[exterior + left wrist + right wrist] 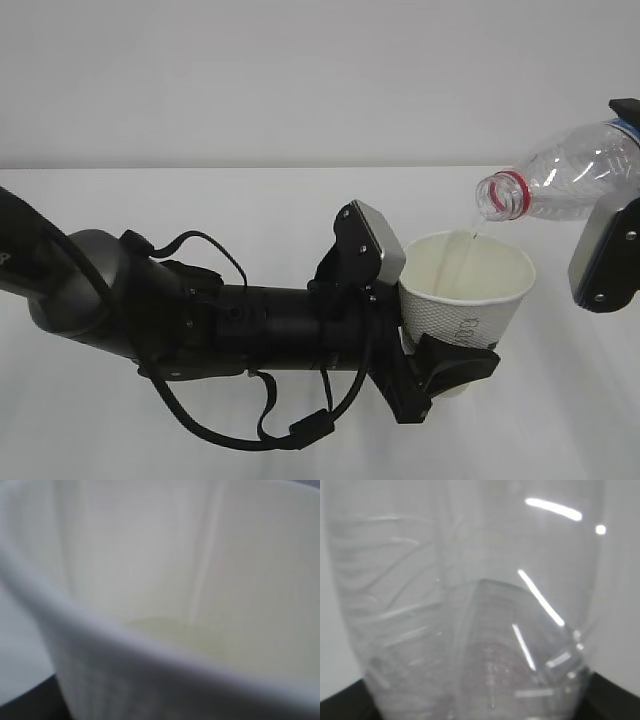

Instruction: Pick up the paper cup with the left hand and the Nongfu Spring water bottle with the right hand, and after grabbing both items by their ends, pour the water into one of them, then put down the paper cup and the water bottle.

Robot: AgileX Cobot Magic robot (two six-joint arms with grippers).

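The left gripper [440, 365] grasps the paper cup [468, 295] above the counter [200, 200] while the right gripper [610, 255] grasps the tipped Nongfu Spring water bottle [565, 180], water [470, 245] streaming in: pouring underway, both items not yet set down.

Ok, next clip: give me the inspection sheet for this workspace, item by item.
Surface: plain white table, no spills seen.
Job's things: paper cup held upright off the table; water bottle tilted, uncapped mouth over the cup's rim, thin stream of water falling in; a little water pooled at the cup's bottom.
Clutter: nothing seen.
Grippers: left gripper has its jaws closed around the cup's lower part; right gripper grips the bottle around its middle, mostly out of frame.
Cables: black cables loop under the left arm, clear of the cup.
Surroundings: bare white wall.
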